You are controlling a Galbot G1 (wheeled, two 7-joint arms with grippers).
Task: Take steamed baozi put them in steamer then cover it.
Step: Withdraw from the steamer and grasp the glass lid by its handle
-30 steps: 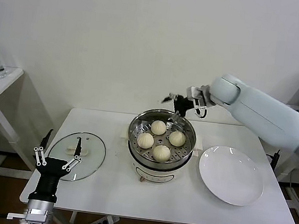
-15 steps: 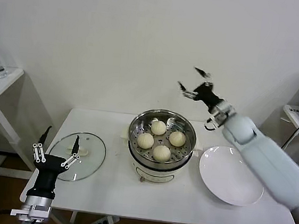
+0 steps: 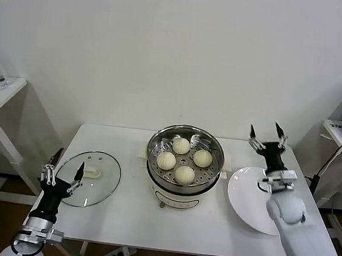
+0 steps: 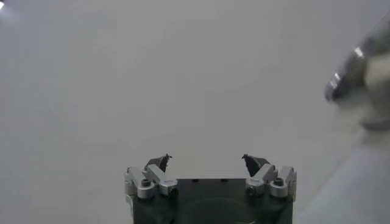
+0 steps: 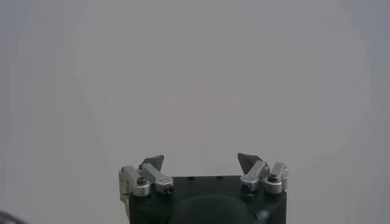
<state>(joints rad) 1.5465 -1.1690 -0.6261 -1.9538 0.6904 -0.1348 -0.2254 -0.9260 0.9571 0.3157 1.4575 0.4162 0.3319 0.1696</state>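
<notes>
**Colours on the counter**

The four baozi [image 3: 183, 159] are cream-white. The steamer [image 3: 183, 166] is shiny silver with small holes in its floor and a white base. The cover [image 3: 88, 177] is clear glass with a white handle. The plate [image 3: 249, 197] and the counter [image 3: 118, 220] are white.

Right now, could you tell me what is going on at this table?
All four buns sit inside the steel steamer in the middle of the table, but it is not covered yet. The glass lid lies flat on the table to the steamer's left. The left gripper hovers open at the lid's near edge, holding nothing. The right gripper is open and empty, raised above the far edge of the empty white plate.
</notes>
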